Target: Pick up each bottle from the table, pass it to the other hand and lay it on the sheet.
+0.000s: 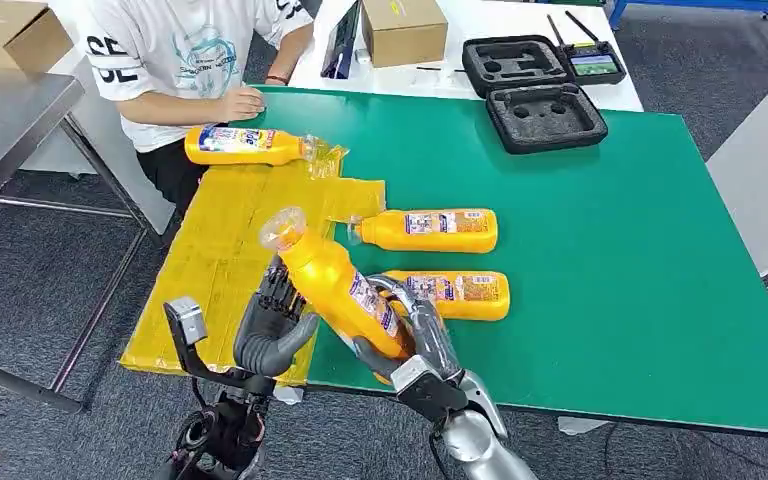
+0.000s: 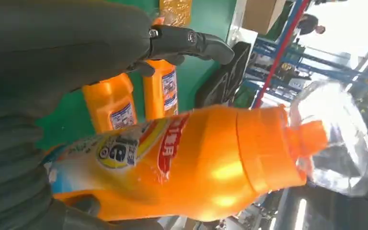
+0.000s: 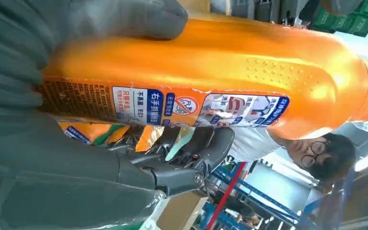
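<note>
In the head view, at the near edge of the green table (image 1: 610, 260), the right hand (image 1: 415, 345) grips the lower body of an orange bottle (image 1: 335, 280), fingers wrapped round it; the bottle is held off the table, tilted, its long axis running from the hand up and left, its clear-wrapped cap end over the yellow sheet (image 1: 220, 270). The left hand (image 1: 272, 325) is just beside the bottle's mid-body, fingers open; it does not grip. Two more bottles (image 1: 430, 230) (image 1: 455, 293) lie flat past the right hand, caps toward the sheet. A fourth (image 1: 245, 145) lies at the sheet's far edge, cap pointing right, by a seated person's hand (image 1: 240, 103). Foam cases (image 1: 545, 115) sit at the far edge. In the left wrist view, the bottle (image 2: 191, 167) runs across the picture, a dark finger (image 2: 191, 40) above it. In the right wrist view, the thumb (image 3: 124, 19) and fingers (image 3: 191, 148) clamp the bottle (image 3: 211, 72) from opposite sides.
</note>
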Available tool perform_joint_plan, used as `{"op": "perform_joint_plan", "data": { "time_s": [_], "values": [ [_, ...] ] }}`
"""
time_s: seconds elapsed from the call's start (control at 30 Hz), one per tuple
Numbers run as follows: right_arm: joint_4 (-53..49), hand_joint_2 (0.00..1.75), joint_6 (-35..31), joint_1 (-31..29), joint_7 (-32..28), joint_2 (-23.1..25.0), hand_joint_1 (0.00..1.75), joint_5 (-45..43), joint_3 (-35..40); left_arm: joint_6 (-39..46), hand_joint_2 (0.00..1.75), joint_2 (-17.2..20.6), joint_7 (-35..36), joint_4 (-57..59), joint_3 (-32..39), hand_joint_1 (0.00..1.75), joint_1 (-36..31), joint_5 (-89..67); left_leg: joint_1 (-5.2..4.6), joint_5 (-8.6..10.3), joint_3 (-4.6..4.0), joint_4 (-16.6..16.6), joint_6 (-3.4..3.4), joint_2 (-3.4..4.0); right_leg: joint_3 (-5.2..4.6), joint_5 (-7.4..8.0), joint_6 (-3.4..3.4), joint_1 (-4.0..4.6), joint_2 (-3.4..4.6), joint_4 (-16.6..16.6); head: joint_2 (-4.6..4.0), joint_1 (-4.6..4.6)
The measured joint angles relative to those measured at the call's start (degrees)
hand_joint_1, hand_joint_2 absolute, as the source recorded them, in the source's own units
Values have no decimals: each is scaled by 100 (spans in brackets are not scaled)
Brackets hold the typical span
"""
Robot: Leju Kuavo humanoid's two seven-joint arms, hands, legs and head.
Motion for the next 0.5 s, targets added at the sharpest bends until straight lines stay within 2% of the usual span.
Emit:
{"op": "perform_joint_plan", "data": {
  "time_s": [0.1, 0.13, 0.23, 0.27, 0.3, 0.5],
  "values": [
    [52, 175, 68, 0, 0, 42, 161, -2, -20, -90, 175, 15, 35, 125, -81, 0, -81, 77, 0, 0, 0, 0, 0, 0, 1, 0, 0, 0, -1, 0, -2, 2],
    [74, 175, 103, 0, 0, 57, 166, 13, -24, -120, 175, 17, 35, 188, -114, 0, -120, 83, 0, 0, 0, 0, 0, 0, 1, 0, 0, 0, -1, -1, 0, 0],
    [118, 175, 162, 4, 0, 87, 164, 28, -48, -195, 175, 20, 35, 289, -190, 0, -194, 90, 0, 1, 1, 0, 0, 0, 0, 0, 0, 0, 0, 0, 0, 0],
    [140, 175, 195, 5, 2, 94, 169, 28, -63, -234, 175, 24, 35, 339, -219, 0, -241, 90, 0, 1, 0, 0, 0, 0, 1, 1, 0, 0, 0, 0, 0, 0],
    [165, 175, 231, 7, 11, 94, 164, 33, -85, -268, 175, 33, 35, 386, -248, 0, -292, 85, 0, 2, 0, 0, 0, 0, 2, 1, 0, 0, -1, 0, 0, 2],
    [282, 175, 396, 30, 63, 109, 168, 109, -114, -426, 175, 70, 90, 632, -339, 0, -517, 72, 0, 1, 0, 0, 0, 0, 0, 1, 0, 0, 0, 0, 0, 0]
  ]
}}
